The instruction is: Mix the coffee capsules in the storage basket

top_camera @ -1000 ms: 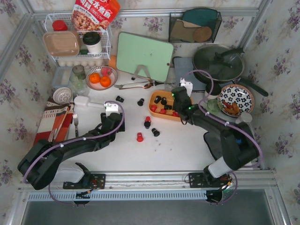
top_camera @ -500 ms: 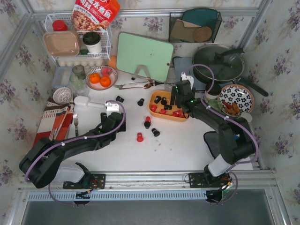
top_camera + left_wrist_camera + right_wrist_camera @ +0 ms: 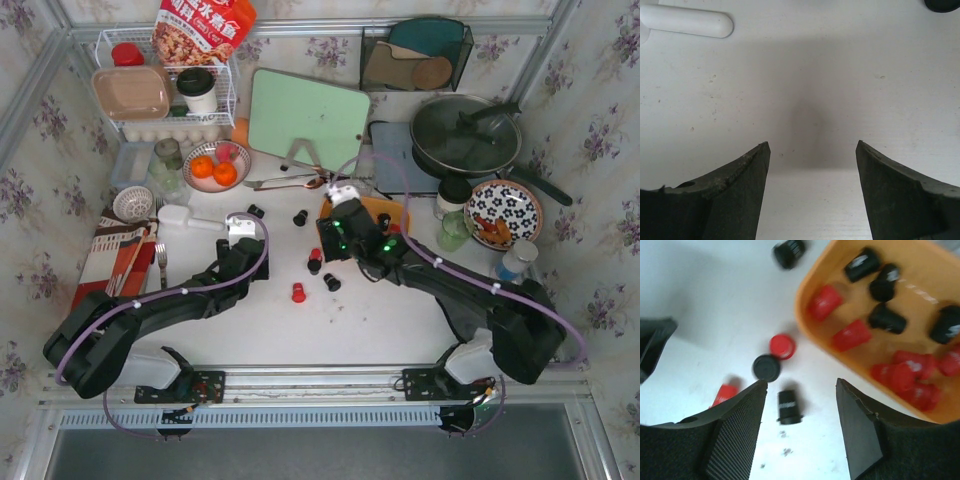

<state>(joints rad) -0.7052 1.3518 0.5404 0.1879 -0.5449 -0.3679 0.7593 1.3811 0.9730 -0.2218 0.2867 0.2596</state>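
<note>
The orange storage basket (image 3: 916, 304) holds several red and black coffee capsules (image 3: 856, 334); in the top view the right arm hides most of the storage basket (image 3: 392, 209). More capsules lie loose on the white table left of it: a black one on its side (image 3: 790, 406), a black one (image 3: 766, 368) and a red one (image 3: 782, 346) on end, and a red one (image 3: 724, 394). My right gripper (image 3: 335, 255) is open and empty above these, left of the basket (image 3: 800, 390). My left gripper (image 3: 237, 240) is open and empty over bare table (image 3: 812, 150).
A white handle (image 3: 687, 21) lies ahead of the left gripper. Two black capsules (image 3: 256, 211) (image 3: 300, 217) lie farther back. A bowl of oranges (image 3: 213, 168), a green cutting board (image 3: 308, 120), a pan (image 3: 466, 135) and a patterned plate (image 3: 503, 212) ring the work area.
My right gripper has swung left, from over the basket to above the loose capsules on the table. The left arm has barely moved.
</note>
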